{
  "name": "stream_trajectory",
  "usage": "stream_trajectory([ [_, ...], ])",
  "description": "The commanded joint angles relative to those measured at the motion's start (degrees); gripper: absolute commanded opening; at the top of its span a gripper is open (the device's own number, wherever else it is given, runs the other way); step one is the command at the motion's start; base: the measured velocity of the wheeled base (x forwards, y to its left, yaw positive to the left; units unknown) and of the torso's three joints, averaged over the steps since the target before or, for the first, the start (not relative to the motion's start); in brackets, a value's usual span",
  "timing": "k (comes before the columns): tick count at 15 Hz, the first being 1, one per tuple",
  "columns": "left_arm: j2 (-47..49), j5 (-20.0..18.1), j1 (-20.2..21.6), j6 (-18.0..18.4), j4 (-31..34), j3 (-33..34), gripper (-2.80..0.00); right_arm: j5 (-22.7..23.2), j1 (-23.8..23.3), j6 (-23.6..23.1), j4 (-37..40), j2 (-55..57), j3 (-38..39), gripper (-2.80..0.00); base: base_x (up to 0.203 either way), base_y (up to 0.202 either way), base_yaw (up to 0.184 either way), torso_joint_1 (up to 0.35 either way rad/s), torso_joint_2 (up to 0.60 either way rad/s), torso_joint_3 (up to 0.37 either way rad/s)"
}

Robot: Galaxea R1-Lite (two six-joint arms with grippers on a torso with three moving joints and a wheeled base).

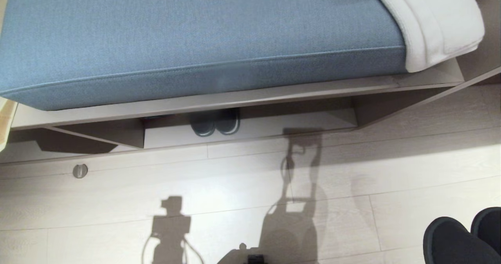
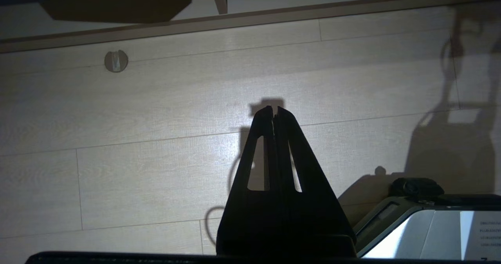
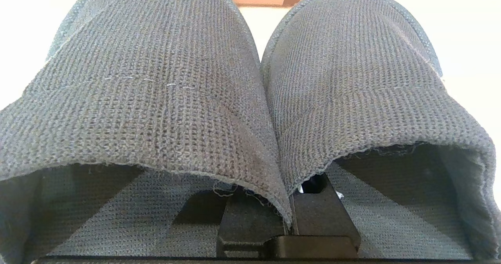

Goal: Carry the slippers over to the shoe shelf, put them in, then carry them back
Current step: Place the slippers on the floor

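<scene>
My right gripper [image 3: 290, 207] is shut on the slippers [image 3: 156, 80], two dark grey knitted ones side by side, pinching the inner edges of their straps together. Its fingertips are hidden under the fabric. In the head view the slippers [image 1: 458, 238] hang at the bottom right over the floor, and the gripper itself is not seen there. The shoe shelf [image 1: 282, 125], a low pale cubby with an upright divider, runs under the blue cushioned bench [image 1: 195, 33] ahead. My left gripper [image 2: 273, 109] is shut and empty, pointing at the floor.
Another dark pair with pale-edged soles [image 1: 215, 123] sits in the shelf's middle bay. A white blanket [image 1: 434, 17] drapes over the bench's right end. A small round metal fitting [image 1: 80, 171] is set in the pale plank floor. My base [image 2: 430, 225] shows beside the left gripper.
</scene>
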Motion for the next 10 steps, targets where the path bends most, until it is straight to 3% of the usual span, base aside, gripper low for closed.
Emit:
stream_trajectory([
  [1, 0.0, 0.0, 0.0, 0.0, 0.0, 0.0, -2.8, -0.1, 0.0, 0.9, 0.0, 0.1, 0.0, -2.8, 0.0, 0.0, 0.0, 0.002, 0.01, 0.21],
  [10, 0.0, 0.0, 0.0, -0.1, 0.0, 0.0, -2.8, -0.2, 0.0, 1.6, -0.1, 0.1, 0.0, -2.8, 0.0, 0.0, 0.0, 0.003, 0.0, 0.201],
])
